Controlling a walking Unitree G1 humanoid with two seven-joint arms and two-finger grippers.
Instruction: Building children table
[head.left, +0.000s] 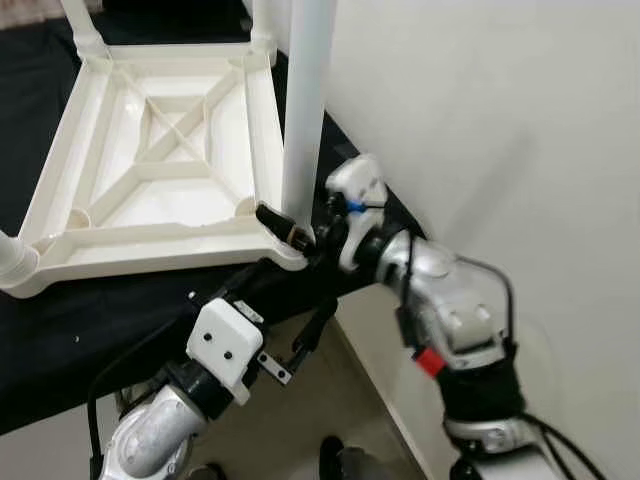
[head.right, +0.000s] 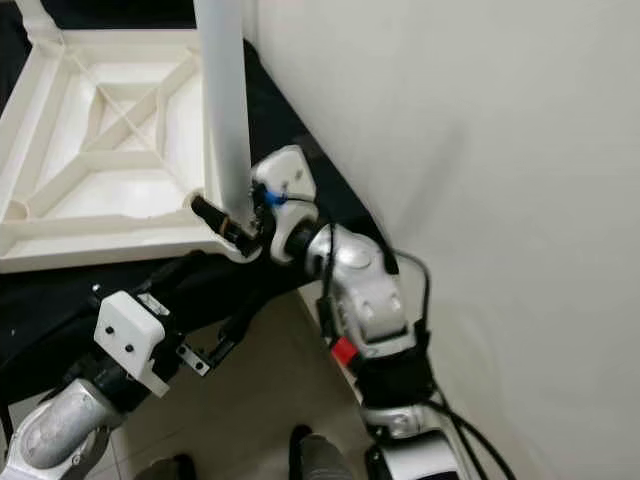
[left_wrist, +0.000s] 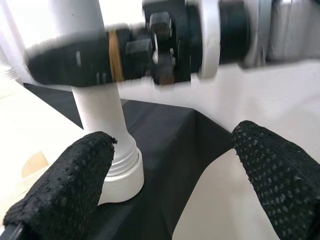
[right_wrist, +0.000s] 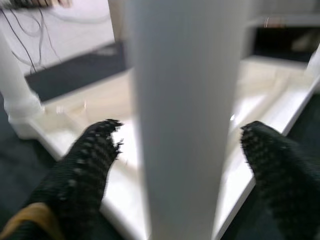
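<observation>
Right wrist view: spread fingers (right_wrist: 85, 165) flanking the white leg (right_wrist: 182, 115), untouched.

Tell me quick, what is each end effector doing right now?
Left end effector: open, holding nothing, near the base of the table leg.
Right end effector: open, fingers either side of the table leg, not clamped.

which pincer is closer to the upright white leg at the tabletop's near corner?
Right. The right pincer straddles the white leg near its base, fingers open either side. The left pincer sits lower, off the black-covered edge, open, facing the leg's base.
</observation>
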